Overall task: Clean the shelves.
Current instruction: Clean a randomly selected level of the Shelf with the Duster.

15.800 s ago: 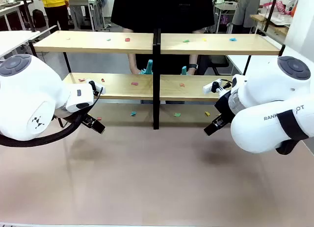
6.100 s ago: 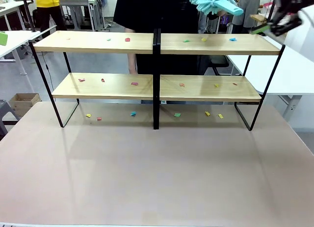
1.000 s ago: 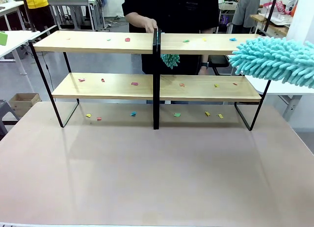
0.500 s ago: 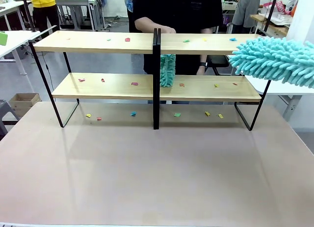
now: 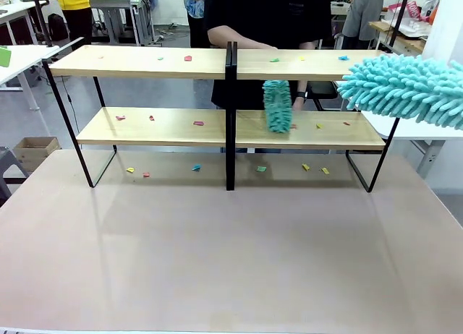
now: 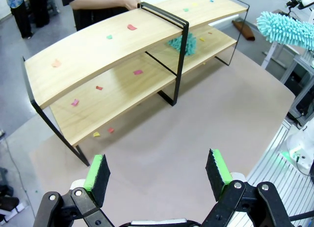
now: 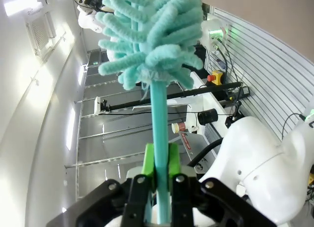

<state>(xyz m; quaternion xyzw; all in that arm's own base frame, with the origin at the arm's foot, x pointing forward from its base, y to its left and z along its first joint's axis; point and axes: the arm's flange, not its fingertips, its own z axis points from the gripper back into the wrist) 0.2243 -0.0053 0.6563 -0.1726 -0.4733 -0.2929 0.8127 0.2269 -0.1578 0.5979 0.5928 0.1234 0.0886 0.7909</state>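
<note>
The shelves [image 5: 145, 62], standing on the worktop [image 5: 231, 262] with coloured scraps [image 5: 188, 58] on every board: the right tool [image 7: 161, 163], clamped on the handle of the teal duster [image 5: 405, 88], holds its head beside their upper right end, best laid flat and drawn along; left tool [image 6: 157, 169] open, empty, before them.

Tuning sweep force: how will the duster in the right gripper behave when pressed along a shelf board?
Head of the duster is fluffy strands: likely soft, squashes on contact. Its handle is a thin rod: probably light, may flex. The right gripper pinches only that rod, so it could twist under side load.
</note>
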